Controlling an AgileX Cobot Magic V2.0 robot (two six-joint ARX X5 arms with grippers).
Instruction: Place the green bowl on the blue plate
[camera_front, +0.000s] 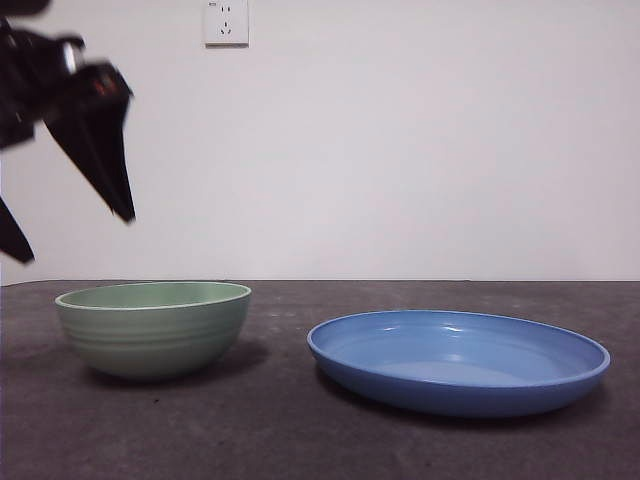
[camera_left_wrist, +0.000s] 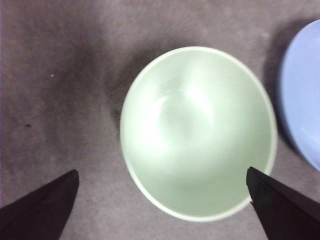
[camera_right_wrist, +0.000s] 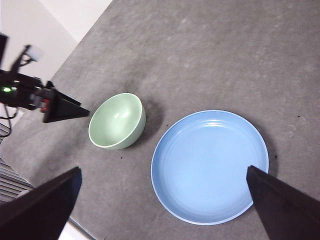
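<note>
Left fingers (camera_front: 75, 235) spread wide above the empty green bowl (camera_front: 153, 327); blue plate (camera_front: 458, 360) empty beside it.

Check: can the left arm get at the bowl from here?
Probably yes. The left gripper hangs open above the bowl, jaws spread narrower than the rim, nothing between them. The plate sits apart to one side, and the right gripper is high above.
</note>
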